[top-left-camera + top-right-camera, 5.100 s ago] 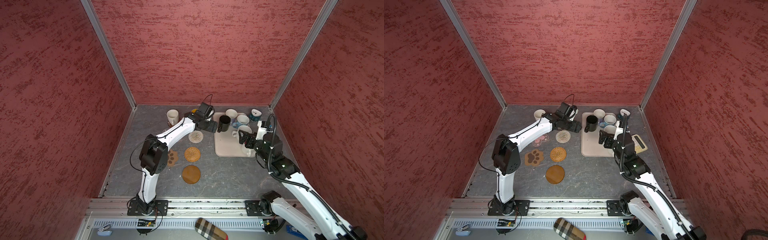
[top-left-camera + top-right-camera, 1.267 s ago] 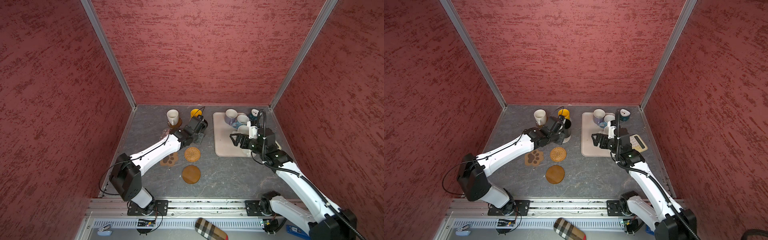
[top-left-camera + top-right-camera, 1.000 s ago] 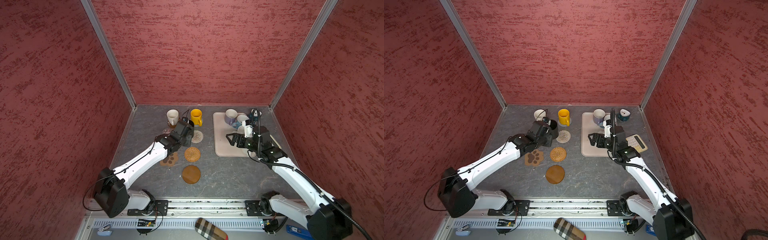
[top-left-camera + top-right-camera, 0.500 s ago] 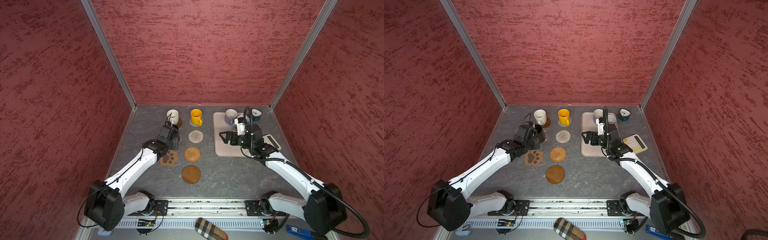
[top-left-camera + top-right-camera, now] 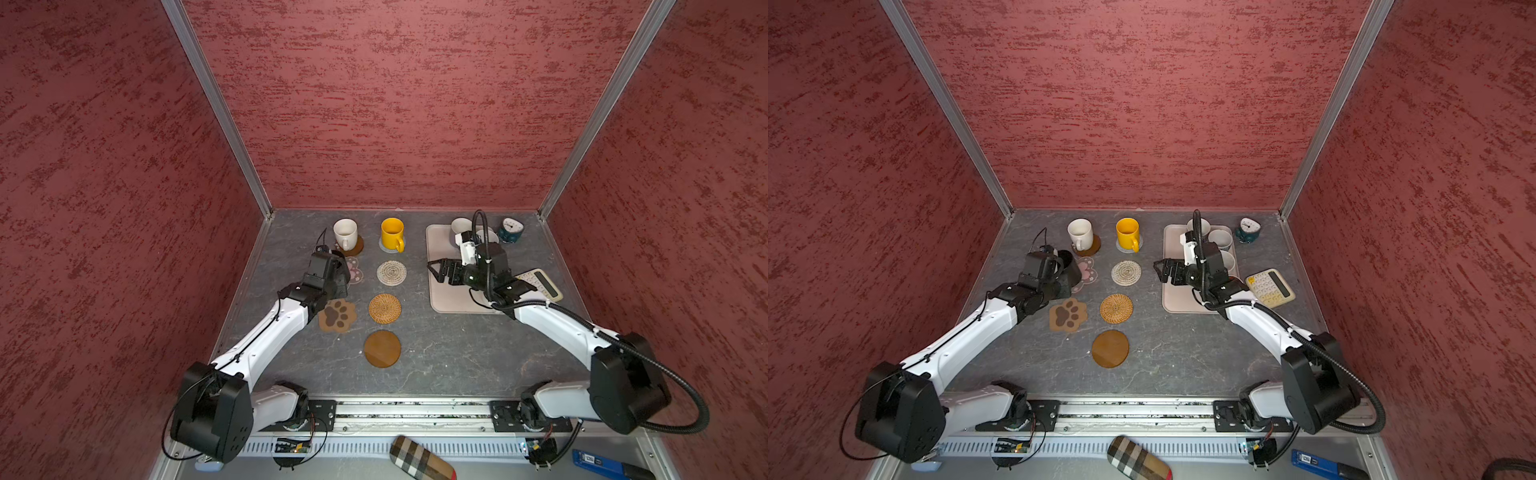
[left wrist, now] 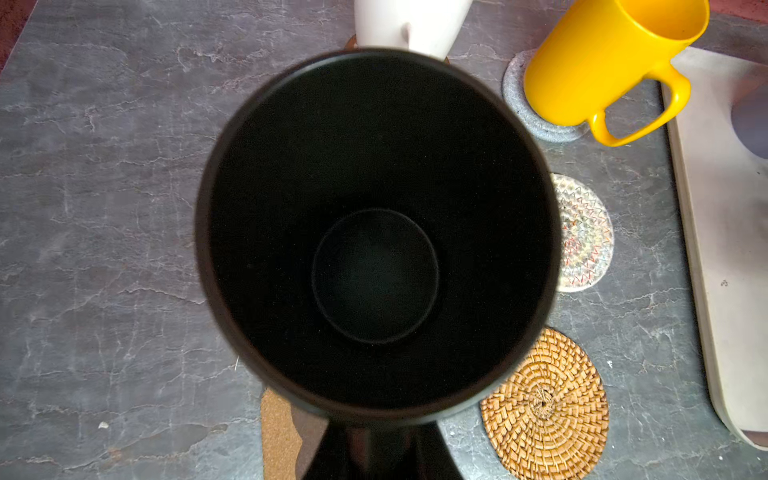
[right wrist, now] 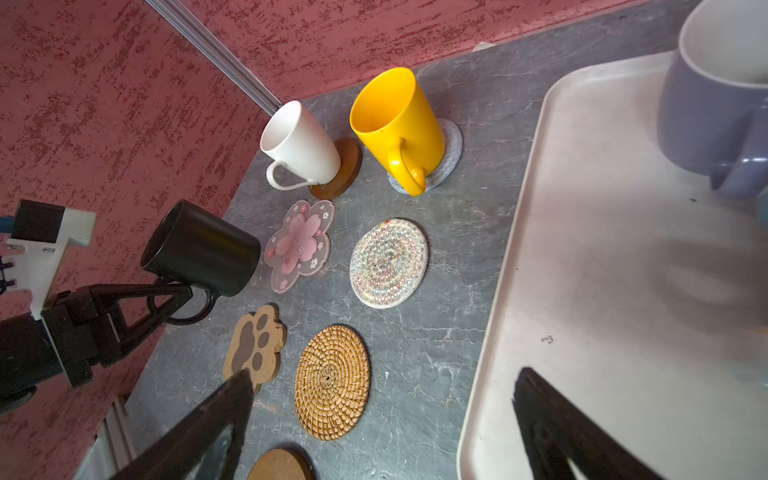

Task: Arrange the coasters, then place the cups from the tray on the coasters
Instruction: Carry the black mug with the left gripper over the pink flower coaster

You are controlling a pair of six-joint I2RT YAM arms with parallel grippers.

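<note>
On tabletop [image 5: 436, 353], seven coasters [image 5: 385, 308], two bearing cups [image 5: 392, 233], one black cup [image 7: 203, 249] gripped.

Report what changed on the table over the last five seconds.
The left gripper carried the black handled mug, gripped by its handle, leftward off the cream-beige plastic tray to beside the pink flower-shaped coaster. The open right gripper shifted leftward over the tray. Unchanged: plain white mug on the brown wooden disc, yellow mug on the grey woven round.
</note>
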